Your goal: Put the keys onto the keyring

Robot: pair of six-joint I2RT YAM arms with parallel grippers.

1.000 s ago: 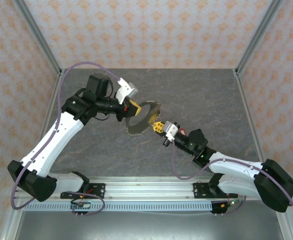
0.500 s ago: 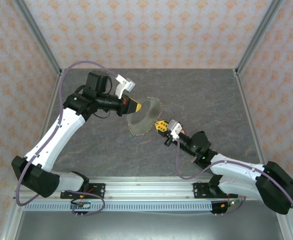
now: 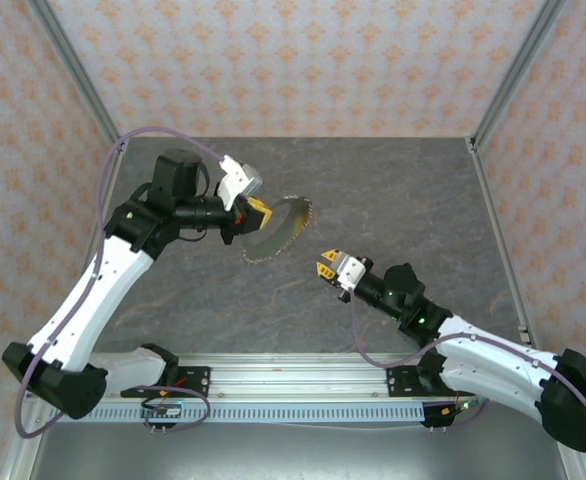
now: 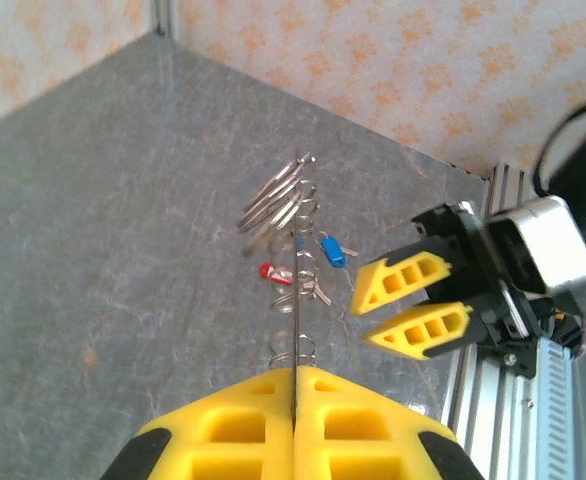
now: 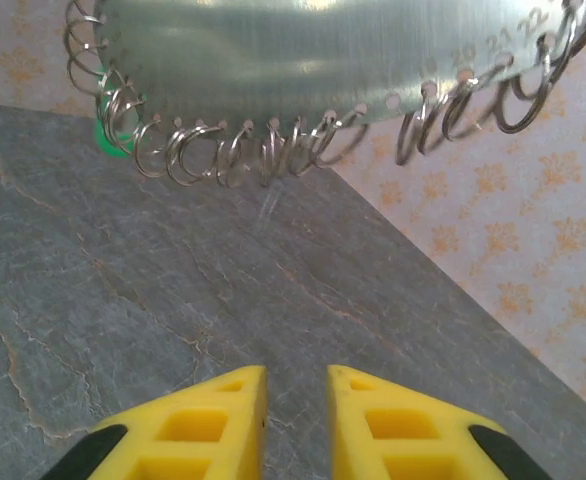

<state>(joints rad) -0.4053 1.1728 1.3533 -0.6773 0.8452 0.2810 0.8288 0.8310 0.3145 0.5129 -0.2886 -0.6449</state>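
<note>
A thin round metal disc (image 3: 278, 228) carries several wire keyring loops (image 5: 223, 150) through holes along its rim. My left gripper (image 3: 258, 212) is shut on the disc's edge and holds it up above the table. In the left wrist view the disc (image 4: 295, 300) is edge-on. A key with a red tag (image 4: 268, 271) and a key with a blue tag (image 4: 331, 250) sit by its loops; I cannot tell whether they hang from them. A green tag (image 5: 108, 135) shows at the rim. My right gripper (image 3: 325, 265) is open, empty and apart from the disc.
The grey stone-patterned table (image 3: 393, 200) is fenced by patterned walls and metal corner posts (image 3: 503, 85). An aluminium rail (image 3: 293, 385) with the arm bases runs along the near edge. In the left wrist view, the right gripper (image 4: 413, 305) is just right of the disc.
My right gripper has let go of the disc's rim, opened and drawn back towards the lower right. The left arm has carried the disc a little to the left.
</note>
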